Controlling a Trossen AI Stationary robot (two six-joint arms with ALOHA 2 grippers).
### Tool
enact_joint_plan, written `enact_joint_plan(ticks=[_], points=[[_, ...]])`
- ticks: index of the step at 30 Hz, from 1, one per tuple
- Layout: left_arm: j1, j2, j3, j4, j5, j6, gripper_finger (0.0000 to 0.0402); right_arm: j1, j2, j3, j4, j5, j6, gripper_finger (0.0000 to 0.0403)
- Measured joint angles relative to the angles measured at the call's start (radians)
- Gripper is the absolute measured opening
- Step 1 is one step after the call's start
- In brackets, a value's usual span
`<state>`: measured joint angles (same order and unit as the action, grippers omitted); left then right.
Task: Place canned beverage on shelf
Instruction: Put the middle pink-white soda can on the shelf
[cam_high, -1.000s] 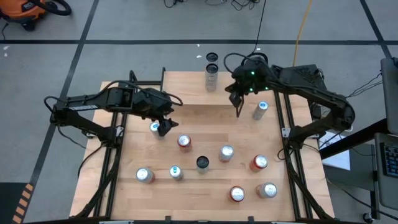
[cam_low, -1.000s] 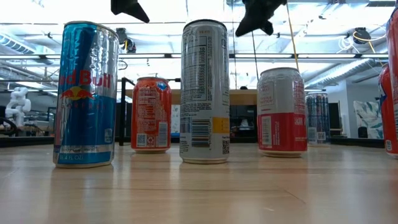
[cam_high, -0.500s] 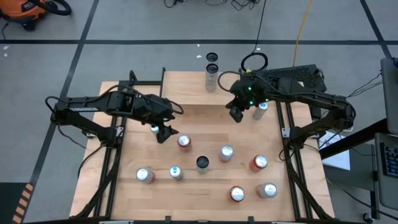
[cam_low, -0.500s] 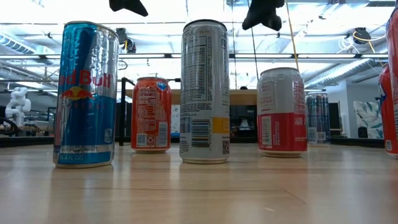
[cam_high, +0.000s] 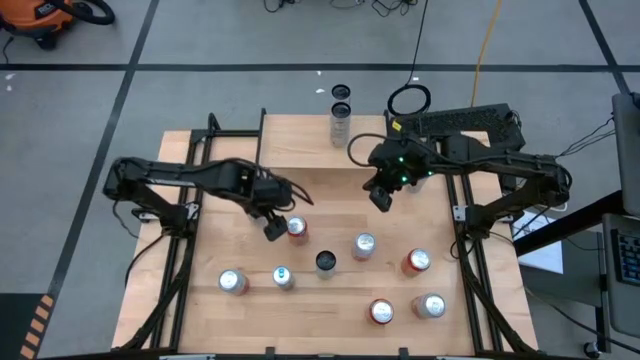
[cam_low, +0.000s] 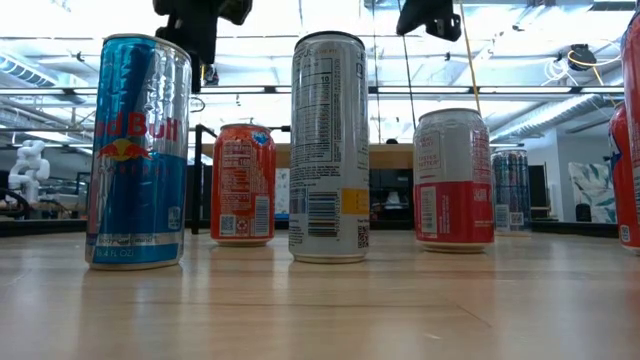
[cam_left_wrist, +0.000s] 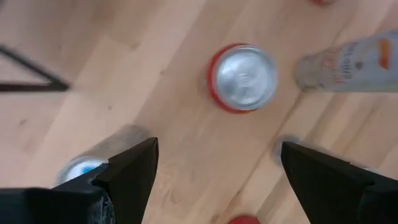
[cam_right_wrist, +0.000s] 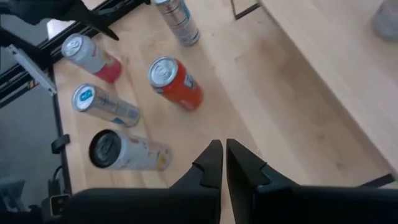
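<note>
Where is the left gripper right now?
In the high view the left gripper hangs open over the table's left-middle, right beside the red can, with the black-topped can farther toward the front.

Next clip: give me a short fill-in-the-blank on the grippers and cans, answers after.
1. The left gripper hovers with its fingers ____.
2. The right gripper is ____ and holds nothing.
3. The can nearest the left gripper has a ____ body.

Answers: open; shut; red
</note>
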<state>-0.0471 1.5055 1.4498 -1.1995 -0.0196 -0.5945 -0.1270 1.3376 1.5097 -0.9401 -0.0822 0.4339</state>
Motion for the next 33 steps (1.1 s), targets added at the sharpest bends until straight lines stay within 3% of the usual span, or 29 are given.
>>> enact_joint_plan(ticks=[9, 15, 20, 27, 33], points=[[-0.027, 0.014, 0.000, 0.186, 0.009, -0.083, 0.0341, 0.019, 0.000, 0.000, -0.087, 0.001, 0.001, 0.0000], [-0.027, 0.013, 0.000, 0.188, 0.010, -0.115, 0.0341, 0.019, 0.000, 0.000, -0.187, 0.002, 0.051, 0.0000], [-0.031, 0.013, 0.000, 0.187, 0.072, -0.085, 0.0341, 0.019, 0.000, 0.000, -0.245, 0.002, 0.052, 0.0000], [-0.024, 0.030, 0.000, 0.216, 0.021, -0.054, 0.0341, 0.019, 0.000, 0.000, -0.277, 0.002, 0.064, 0.0000], [0.017, 0.060, -0.003, 0.113, -0.015, -0.126, 0.0341, 0.019, 0.000, 0.000, -0.276, 0.022, 0.058, 0.0000]])
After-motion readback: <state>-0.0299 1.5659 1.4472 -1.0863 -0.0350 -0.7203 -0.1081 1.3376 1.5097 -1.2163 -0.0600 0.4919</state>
